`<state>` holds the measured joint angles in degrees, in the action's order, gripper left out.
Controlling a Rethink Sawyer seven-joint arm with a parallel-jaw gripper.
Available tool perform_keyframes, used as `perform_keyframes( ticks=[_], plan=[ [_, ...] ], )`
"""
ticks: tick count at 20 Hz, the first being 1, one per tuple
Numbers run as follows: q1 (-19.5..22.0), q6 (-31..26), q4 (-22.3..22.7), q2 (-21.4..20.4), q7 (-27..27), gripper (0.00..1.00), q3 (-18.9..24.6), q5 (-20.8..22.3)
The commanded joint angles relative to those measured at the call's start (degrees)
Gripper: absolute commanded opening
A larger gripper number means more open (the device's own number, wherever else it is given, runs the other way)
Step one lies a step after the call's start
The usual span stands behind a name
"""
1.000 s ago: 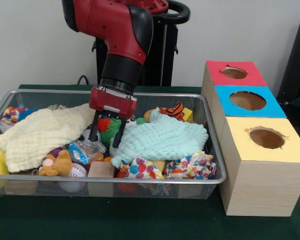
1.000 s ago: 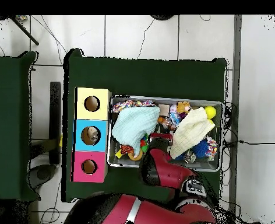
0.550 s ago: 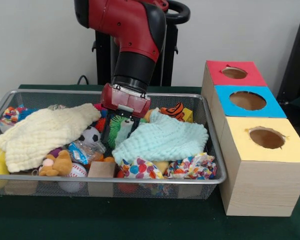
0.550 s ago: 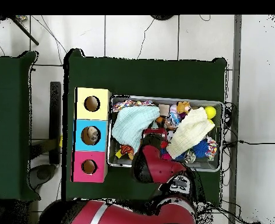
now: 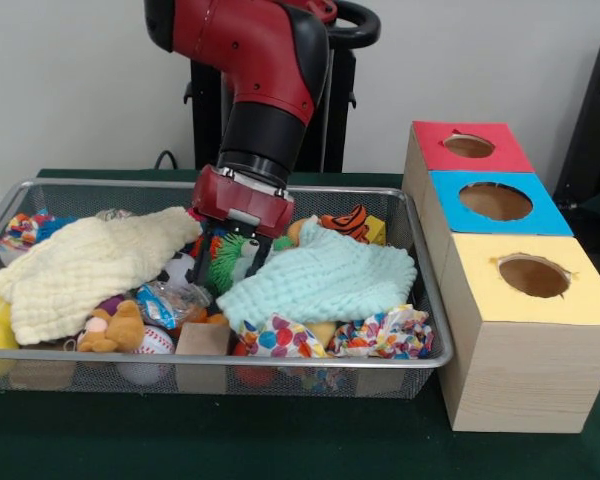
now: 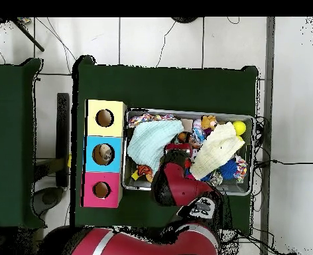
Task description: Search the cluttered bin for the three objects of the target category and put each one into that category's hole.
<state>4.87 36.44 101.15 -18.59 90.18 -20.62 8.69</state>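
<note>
The wire bin [image 5: 432, 330] holds two cloths, one cream [image 5: 85, 265] and one mint [image 5: 320, 280], and beside it stands a box with three holes: red [image 5: 469, 146], blue [image 5: 496, 201], yellow [image 5: 533, 276]. The gripper [image 5: 227, 265] stands between the cloths with its fingers closed around a green spiky ball [image 5: 230, 258]. Most toys lie half hidden under the cloths, so which ones belong to the target category I cannot tell.

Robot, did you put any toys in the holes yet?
Maybe one: the overhead view shows something inside the blue box, though I cannot tell what. The gripper is down in the wire bin, its fingers around a green spiky ball between the yellow cloth and mint cloth. Lifting it and dropping it in remains.
</note>
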Motion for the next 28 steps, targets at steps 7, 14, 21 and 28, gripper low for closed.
perform_keyframes(
  ticks=[7,14,21,28],
  plan=[
    [-1.21,-0.40,-4.74,4.47,5.78,1.00,-0.94,-3.88],
    [-1.81,-0.29,-5.26,5.12,6.00,1.00,-1.61,-3.39],
    [-1.68,0.19,-5.14,5.06,6.75,1.00,-1.64,-3.09],
    [-0.45,4.97,-3.61,6.02,8.42,1.00,-2.88,-4.79]
  ],
)
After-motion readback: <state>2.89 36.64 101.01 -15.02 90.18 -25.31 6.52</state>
